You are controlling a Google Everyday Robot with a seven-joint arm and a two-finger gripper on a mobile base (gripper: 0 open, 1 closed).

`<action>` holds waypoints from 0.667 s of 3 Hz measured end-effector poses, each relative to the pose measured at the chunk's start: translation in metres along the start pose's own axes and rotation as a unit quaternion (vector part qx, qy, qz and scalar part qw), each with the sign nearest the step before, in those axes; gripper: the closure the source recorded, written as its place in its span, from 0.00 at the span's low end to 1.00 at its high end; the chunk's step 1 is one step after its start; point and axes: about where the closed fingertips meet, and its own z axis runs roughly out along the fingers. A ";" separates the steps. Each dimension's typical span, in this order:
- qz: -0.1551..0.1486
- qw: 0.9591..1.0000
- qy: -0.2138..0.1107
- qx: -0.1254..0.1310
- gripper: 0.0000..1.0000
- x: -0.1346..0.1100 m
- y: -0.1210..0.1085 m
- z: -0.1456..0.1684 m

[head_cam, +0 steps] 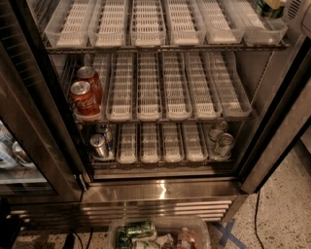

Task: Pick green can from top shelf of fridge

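Note:
The fridge [160, 190] stands open. Its top shelf [165, 48] is a wire rack with a row of clear-white slotted lane trays. A small dark green shape, seemingly the green can [265, 9], shows at the top right edge of the camera view, over the back of the rightmost tray and mostly cut off. My gripper [275, 3] is a pale piece right above it at the frame's edge, with the white arm [302, 12] beside it. The gripper holds the can.
Two red cola cans [85, 97] stand at the left of the middle shelf. Silver cans stand on the bottom shelf at the left [99, 145] and right [222, 142]. A clear bin [197, 224] of cans sits on the floor in front. The door frame [34, 121] is at the left.

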 end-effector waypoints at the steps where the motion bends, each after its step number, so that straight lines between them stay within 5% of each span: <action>1: -0.002 1.000 0.002 -0.006 1.00 -0.002 0.004 -0.003; 2: -0.008 0.999 0.027 -0.041 1.00 0.009 0.019 -0.018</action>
